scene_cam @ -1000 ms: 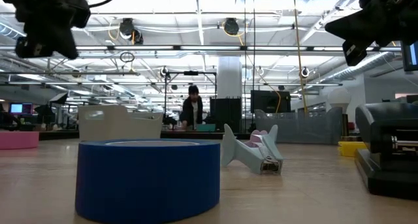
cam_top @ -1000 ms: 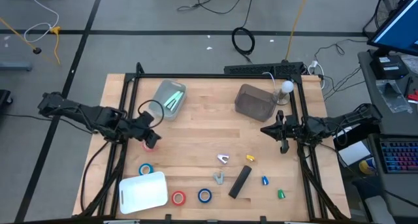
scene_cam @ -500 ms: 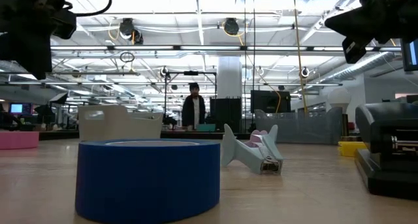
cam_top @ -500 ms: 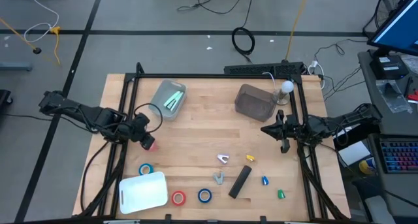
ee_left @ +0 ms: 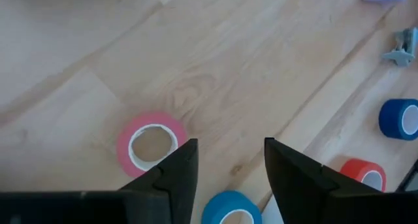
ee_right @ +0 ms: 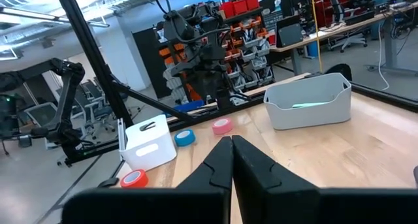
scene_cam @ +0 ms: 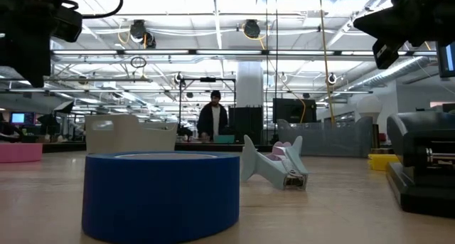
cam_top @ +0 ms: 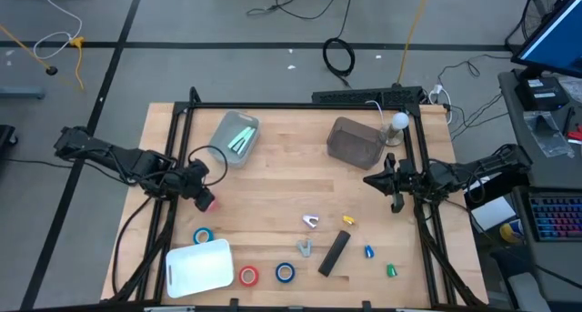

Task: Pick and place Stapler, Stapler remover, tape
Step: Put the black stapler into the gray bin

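— High view first: wooden counter (cam_top: 273,194), a white bin (cam_top: 198,266) at its near left corner, a clear bin (cam_top: 235,136) and a grey bin (cam_top: 355,142) farther back.

— And the stapler (cam_top: 334,253)?

— Lying flat near the front edge, long axis slanted, far end toward the right arm's side. The stapler remover (cam_top: 305,247) sits just beside it.

— Tape?

— A pink roll (ee_left: 149,142) lies flat, hole upward, under the left hand (cam_top: 202,196), whose fingers (ee_left: 179,166) are spread with nothing between them. More rolls (cam_top: 285,273) lie beside the white bin.

— Right hand (cam_top: 392,186)?

— Clenched, empty, over the counter's right side.
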